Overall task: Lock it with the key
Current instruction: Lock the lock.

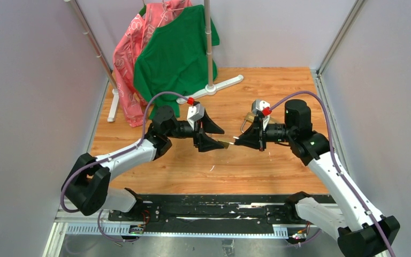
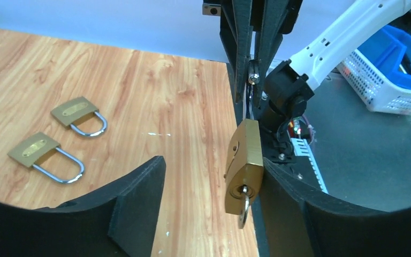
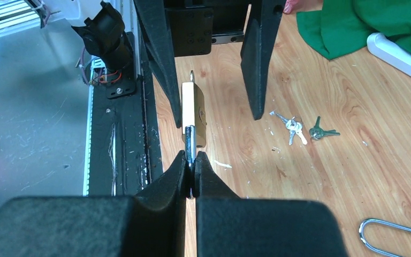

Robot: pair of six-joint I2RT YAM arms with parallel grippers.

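Overhead, the left hand (image 1: 220,137) is seen spread open and holding nothing, while the right hand (image 1: 237,141) is clamped on the shackle of a brass padlock (image 1: 228,143) held clear of the bench (image 1: 278,171). The padlock is found at 3 o'clock from the left hand, its long axis laid along the 9-to-3 line; the key cannot be made out at this size.

From the left wrist, the padlock is shown hanging between the parted fingers, nearer the one at 5 o'clock. The key (image 2: 244,210) appears to be seated in the keyhole, its bow pointed toward 6. Two spare padlocks (image 2: 77,113) are seen lying at 9 o'clock.

From the right wrist, the shackle is pinched at centre and the padlock body is run toward 12, flanked by the left hand's open fingers. Loose key clusters (image 3: 293,126) are seen on the bench at 3 o'clock. The left hand is judged the nearer to the key, which must be met end-on along the padlock's axis.
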